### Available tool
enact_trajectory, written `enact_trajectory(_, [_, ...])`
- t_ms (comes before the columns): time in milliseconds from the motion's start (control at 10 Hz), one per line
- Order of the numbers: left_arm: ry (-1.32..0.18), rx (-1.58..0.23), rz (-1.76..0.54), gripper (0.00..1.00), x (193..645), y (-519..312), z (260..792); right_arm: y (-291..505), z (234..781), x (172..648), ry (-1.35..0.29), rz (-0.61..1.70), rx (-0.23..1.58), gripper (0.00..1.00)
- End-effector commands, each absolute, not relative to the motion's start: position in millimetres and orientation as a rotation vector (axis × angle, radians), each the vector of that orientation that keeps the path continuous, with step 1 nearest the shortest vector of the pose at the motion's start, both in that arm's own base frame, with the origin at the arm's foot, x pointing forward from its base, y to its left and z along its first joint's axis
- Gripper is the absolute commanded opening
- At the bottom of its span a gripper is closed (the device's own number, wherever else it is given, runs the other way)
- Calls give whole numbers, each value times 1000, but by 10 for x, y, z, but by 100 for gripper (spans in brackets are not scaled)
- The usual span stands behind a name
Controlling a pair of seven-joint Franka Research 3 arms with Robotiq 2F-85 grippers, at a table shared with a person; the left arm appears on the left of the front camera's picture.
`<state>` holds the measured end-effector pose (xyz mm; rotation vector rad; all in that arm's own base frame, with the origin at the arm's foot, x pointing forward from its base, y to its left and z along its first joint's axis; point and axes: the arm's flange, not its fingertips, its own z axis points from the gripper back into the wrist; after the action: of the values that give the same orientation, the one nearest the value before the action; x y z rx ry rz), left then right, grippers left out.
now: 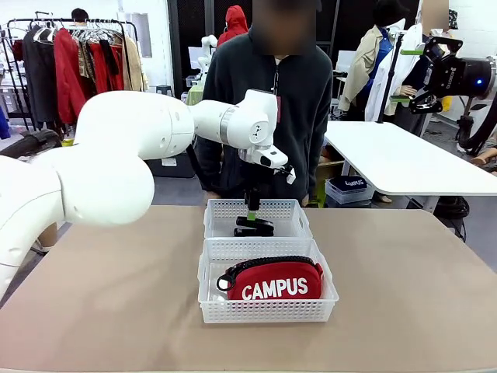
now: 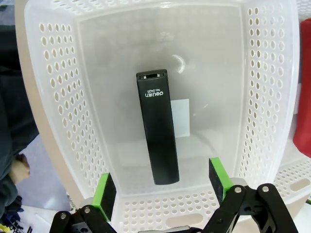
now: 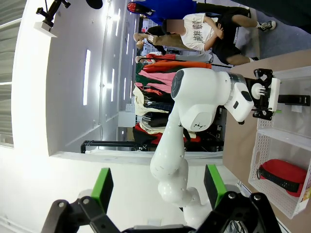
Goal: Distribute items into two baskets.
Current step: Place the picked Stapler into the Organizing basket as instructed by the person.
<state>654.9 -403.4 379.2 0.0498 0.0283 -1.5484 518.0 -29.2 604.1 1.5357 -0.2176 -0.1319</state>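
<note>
The left arm is reaching across the table to the far basket, and its jaws are standing wide, gripping nothing, right above the stapler lying flat on that basket's floor. As I judge it, the step in hand is the release. To finish it well, the arm should be lifting straight up, keeping both pads clear of the stapler's sides and of the perforated wall near them, so nothing is getting dragged or tipped.

The near basket is touching the far one end to end and is holding the red pouch, lying on its side with the lettering facing the camera. The far basket is holding only the stapler, resting partly over the white label. With one item in each basket, the sorting is looking complete.

The right jaws are hanging wide and empty, raised well off the table.
</note>
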Motion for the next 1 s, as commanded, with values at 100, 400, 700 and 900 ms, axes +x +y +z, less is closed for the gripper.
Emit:
enact_trajectory(100, [34,28,-1585,100,6545,-4041,3929,-275,6060,5172,-218,-128,1537,100])
enact_trajectory(400, [25,50,-1558,100,6541,-4039,3839,-275,6060,5172,-218,-128,1537,100])
enact_trajectory(700, [25,50,-1558,100,6541,-4039,3839,-275,6060,5172,-218,-128,1537,100])
enact_trajectory(900, [25,50,-1558,100,6541,-4039,3839,-275,6060,5172,-218,-128,1537,100])
